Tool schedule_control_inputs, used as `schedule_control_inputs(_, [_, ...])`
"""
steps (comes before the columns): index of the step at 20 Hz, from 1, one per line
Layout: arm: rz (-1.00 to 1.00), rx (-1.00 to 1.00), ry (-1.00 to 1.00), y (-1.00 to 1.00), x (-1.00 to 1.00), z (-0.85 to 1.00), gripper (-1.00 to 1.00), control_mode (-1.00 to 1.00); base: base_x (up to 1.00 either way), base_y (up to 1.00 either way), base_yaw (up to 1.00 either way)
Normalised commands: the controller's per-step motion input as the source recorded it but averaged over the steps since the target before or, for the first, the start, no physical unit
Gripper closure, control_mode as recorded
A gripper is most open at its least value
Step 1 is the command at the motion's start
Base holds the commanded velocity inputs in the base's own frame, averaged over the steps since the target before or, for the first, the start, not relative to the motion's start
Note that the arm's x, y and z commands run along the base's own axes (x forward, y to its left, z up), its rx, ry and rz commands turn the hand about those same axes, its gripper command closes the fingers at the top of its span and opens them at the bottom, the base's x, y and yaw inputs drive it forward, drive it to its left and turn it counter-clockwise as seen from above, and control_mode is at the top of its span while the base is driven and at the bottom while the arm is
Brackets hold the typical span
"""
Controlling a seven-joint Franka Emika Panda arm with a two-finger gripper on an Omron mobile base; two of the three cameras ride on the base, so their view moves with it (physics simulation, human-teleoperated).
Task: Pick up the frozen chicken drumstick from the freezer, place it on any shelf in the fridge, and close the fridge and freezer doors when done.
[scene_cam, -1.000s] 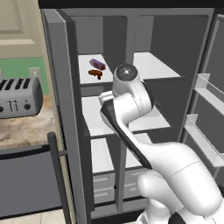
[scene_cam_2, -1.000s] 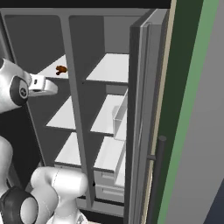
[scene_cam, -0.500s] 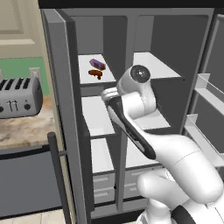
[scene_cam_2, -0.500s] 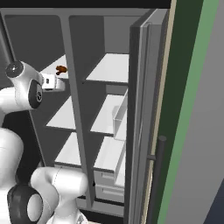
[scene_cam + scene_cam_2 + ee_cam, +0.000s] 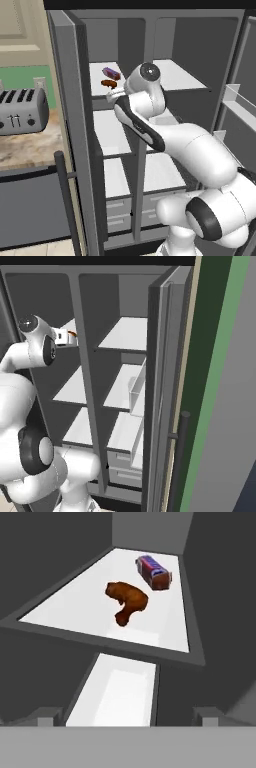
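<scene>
The brown chicken drumstick [image 5: 127,601] lies on the top white shelf of the freezer [image 5: 75,607], the narrow left compartment. It also shows as a small brown shape [image 5: 110,84] just left of my arm. My gripper [image 5: 127,719] is open and empty, a little in front of and above that shelf's front edge, pointing down at the drumstick. From the right side the hand [image 5: 66,337] hangs at the top freezer shelf. The fridge's broad top shelf [image 5: 177,75] is bare. Both doors stand open: the freezer door [image 5: 75,130] and the fridge door [image 5: 162,381].
A purple package [image 5: 153,572] lies just behind the drumstick on the same shelf. A lower freezer shelf [image 5: 120,692] sits beneath the hand. The grey divider [image 5: 137,155] splits the compartments, with pale drawers [image 5: 117,207] below. A toaster [image 5: 20,110] stands on the left counter.
My arm has swung left and forward, bringing the hand in from the fridge side to the front of the top freezer shelf. The drumstick has not moved.
</scene>
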Motion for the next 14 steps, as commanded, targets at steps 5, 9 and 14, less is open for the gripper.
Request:
schedule_control_inputs(5, [0.00, -0.02, 0.01, 0.45, 0.47, 0.26, -1.00, -1.00, 0.00, 0.00, 0.00])
schedule_control_inputs(9, [0.00, 0.00, 0.00, 0.19, 0.43, 0.02, -1.00, -1.00, 0.00, 0.00, 0.00])
schedule_control_inputs(14, [0.00, 0.00, 0.00, 0.06, 0.38, 0.00, -1.00, -1.00, 0.00, 0.00, 0.00])
